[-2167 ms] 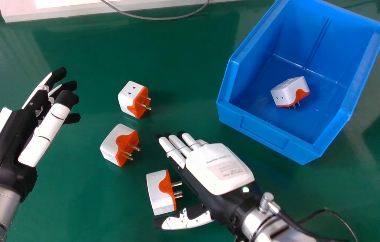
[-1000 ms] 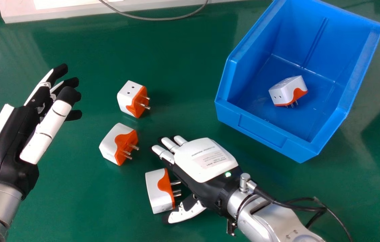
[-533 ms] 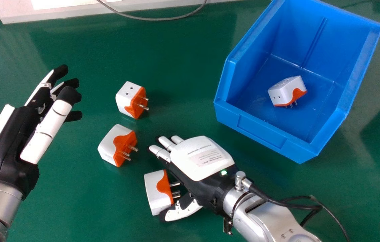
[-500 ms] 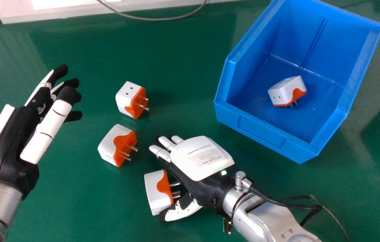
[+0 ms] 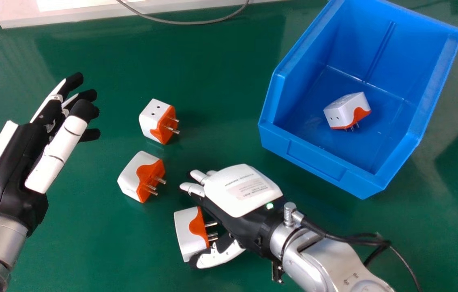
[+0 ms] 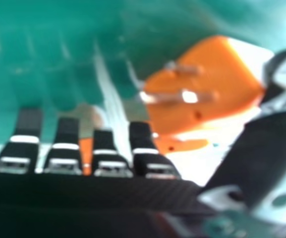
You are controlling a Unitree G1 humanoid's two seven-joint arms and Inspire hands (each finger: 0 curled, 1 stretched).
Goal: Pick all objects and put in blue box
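- Fingers (image 5: 192, 188) of the right hand (image 5: 242, 190): lightly bent and parted from the thumb (image 5: 221, 256), not closed round anything. The thumb lies at the near end of the nearest plug (image 5: 190, 233); whether they touch cannot be told.
- Nearest plug: on the table (image 5: 91, 243), in the space between fingers and thumb, its prongs (image 5: 212, 236) pointing towards the palm. The step in hand is judged to be the grasp.
- Good practice: bring the fingers down beyond the far end of the body, then draw them and the thumb together evenly on the white casing. Closing with the thumb alone would probably swing the plug round; pressing the palm on the prongs could push it away. Test the hold with a small lift.
- Middle plug (image 5: 142, 176) and far plug (image 5: 158, 121): on the table to the left, awaiting their turns.
- Left hand (image 5: 14, 162): at the view's left, fingers relaxed.
- Blue box (image 5: 322, 158): ahead and to the right, one boxed plug (image 5: 346, 111) inside. Carry clear of its front wall.
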